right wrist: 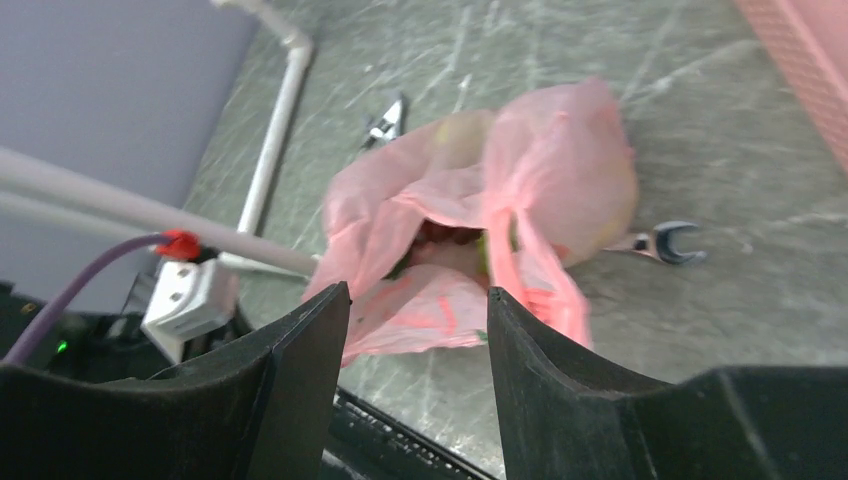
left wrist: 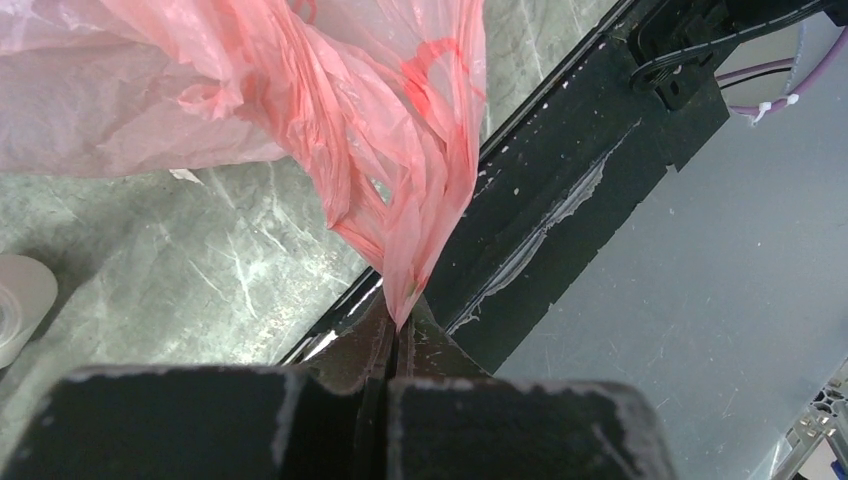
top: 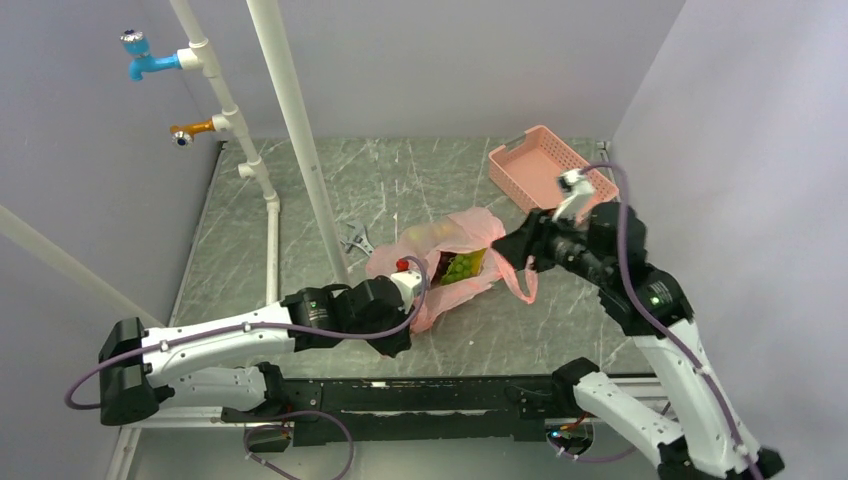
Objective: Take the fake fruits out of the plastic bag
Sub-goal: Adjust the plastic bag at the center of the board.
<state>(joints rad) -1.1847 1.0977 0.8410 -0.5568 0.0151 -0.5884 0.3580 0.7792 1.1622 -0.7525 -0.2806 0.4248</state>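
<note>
Pinching a bunched edge of the plastic bag (left wrist: 300, 110), the left gripper (left wrist: 395, 335) is clamped on it. The right gripper (right wrist: 418, 330) gapes, with fake fruits (top: 462, 266) ahead inside the bag.

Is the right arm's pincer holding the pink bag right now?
No, the right pincer gapes open with nothing clamped, and the plastic bag lies on the table beyond it.

The plastic bag (top: 455, 250) lies mid-surface (top: 400, 180), mouth toward the near right, with the fake fruits (top: 462, 266) inside it. A wrench (top: 357, 240) lies just left of the bag, beside the upright pipe (top: 300, 140). A basket (top: 545, 165) sits behind and to the right. The left hand (left wrist: 395, 325) pinches the bag's near edge (close to the surface's front rail). The right hand (top: 505, 248) hangs at the bag's right, fingers apart.
</note>
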